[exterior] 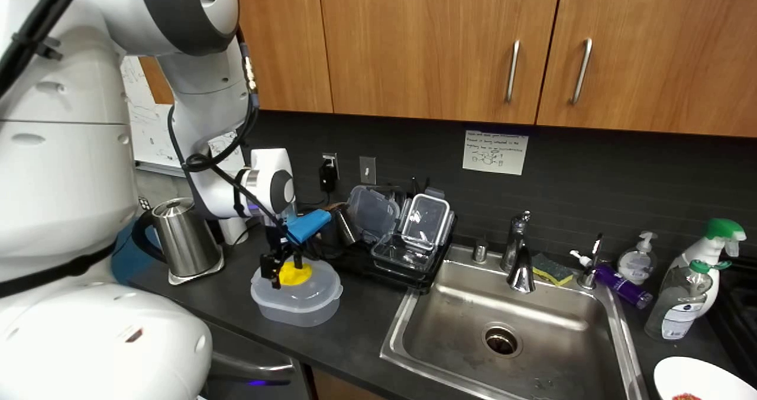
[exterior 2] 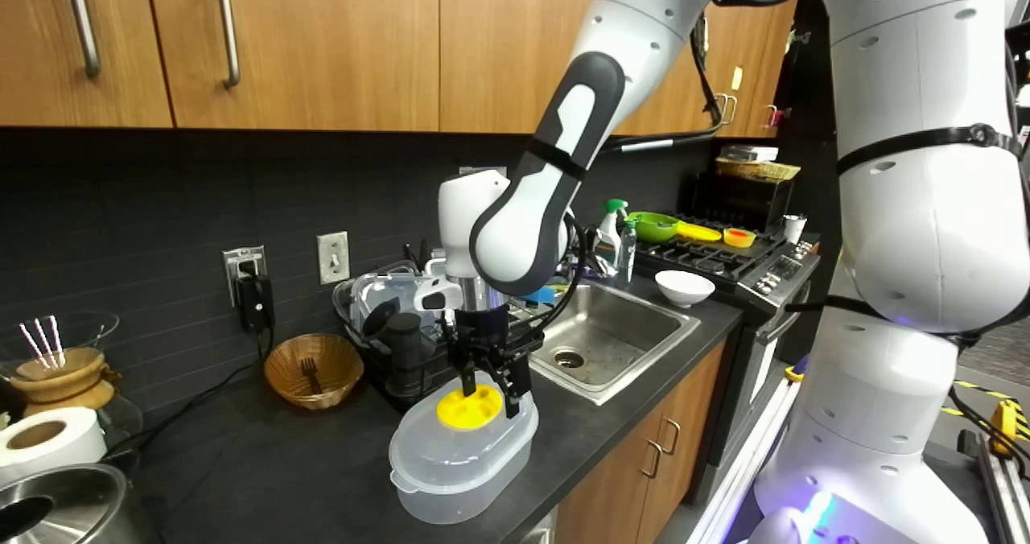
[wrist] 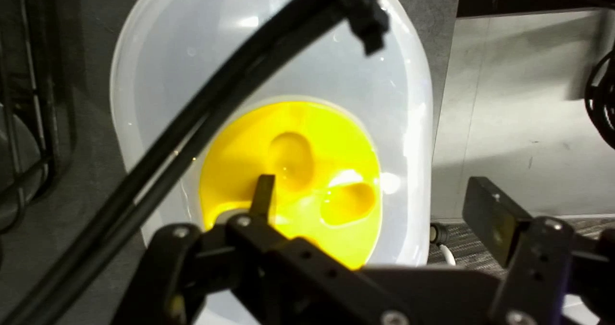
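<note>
A clear oval plastic container [exterior 2: 451, 504] with a translucent lid [exterior 2: 414, 451] stands on the dark counter in both exterior views. On the lid's top is a round yellow piece [wrist: 298, 118] with several oval dimples; whether it is loose or part of the lid I cannot tell. Right over it my gripper [exterior 2: 489, 395] points down, jaws wide apart and nothing held between them. In the wrist view, one black finger [wrist: 262, 197] overlaps the yellow piece, while the opposite finger [wrist: 495, 219] appears beyond the container's side. Contact with the yellow piece cannot be made out. Black cables cross the wrist view.
Close behind the container is a black dish rack [exterior: 408, 278] loaded with clear boxes. A steel sink [exterior: 397, 344] lies beside it. A kettle [exterior: 184, 243] and a wicker basket [exterior 2: 282, 363] with a fork stand nearby. Upper cabinets [exterior: 437, 45] hang above the counter.
</note>
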Controlling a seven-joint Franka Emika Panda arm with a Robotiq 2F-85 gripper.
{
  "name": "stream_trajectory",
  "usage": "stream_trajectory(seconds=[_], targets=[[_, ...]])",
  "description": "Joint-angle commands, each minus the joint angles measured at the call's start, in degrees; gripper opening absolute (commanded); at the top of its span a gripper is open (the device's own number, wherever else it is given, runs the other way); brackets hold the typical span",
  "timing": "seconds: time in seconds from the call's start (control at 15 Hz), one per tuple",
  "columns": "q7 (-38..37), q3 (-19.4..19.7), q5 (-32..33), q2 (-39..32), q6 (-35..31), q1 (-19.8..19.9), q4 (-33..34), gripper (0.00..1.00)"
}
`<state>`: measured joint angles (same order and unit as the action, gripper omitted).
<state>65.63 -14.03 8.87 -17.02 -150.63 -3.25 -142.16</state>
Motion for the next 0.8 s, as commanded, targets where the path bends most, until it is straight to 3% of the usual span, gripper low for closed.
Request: stream_trajectory(seconds=[0.0, 0.73], targets=[[-0.54, 0.25, 0.14, -0.48, 2.89, -0.82, 1.80, 1.00], [-0.25, 0.37, 0.03, -1.88, 6.62, -1.37, 4.42, 1.00]])
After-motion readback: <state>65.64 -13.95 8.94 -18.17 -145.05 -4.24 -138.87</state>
